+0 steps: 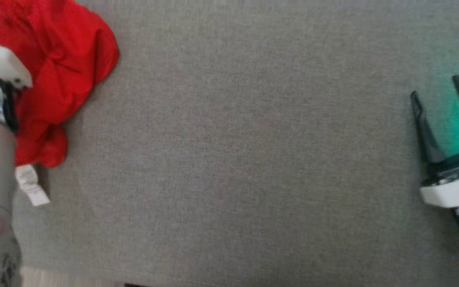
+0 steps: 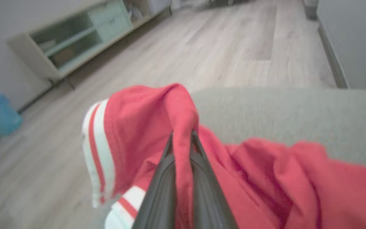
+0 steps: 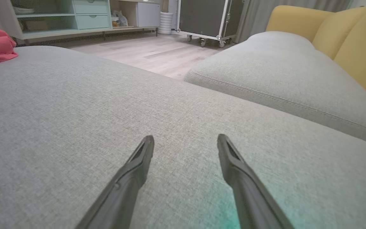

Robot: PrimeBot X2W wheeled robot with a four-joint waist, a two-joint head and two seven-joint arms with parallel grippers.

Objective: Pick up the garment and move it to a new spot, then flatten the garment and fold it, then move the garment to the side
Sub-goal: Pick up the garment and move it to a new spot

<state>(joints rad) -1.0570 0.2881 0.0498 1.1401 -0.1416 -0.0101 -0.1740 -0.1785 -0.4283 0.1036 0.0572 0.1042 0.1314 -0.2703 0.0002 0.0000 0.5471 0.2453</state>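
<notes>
Where the red garment (image 1: 62,59) lies bunched on the far left part of the grey cushion (image 1: 233,159), the left pincer (image 2: 182,135) is closed on a raised fold of it. A white care label (image 1: 32,185) hangs from the garment's near edge onto the cushion; its print is illegible. The right pincer (image 1: 436,86) stands open and empty over the cushion's right side.
</notes>
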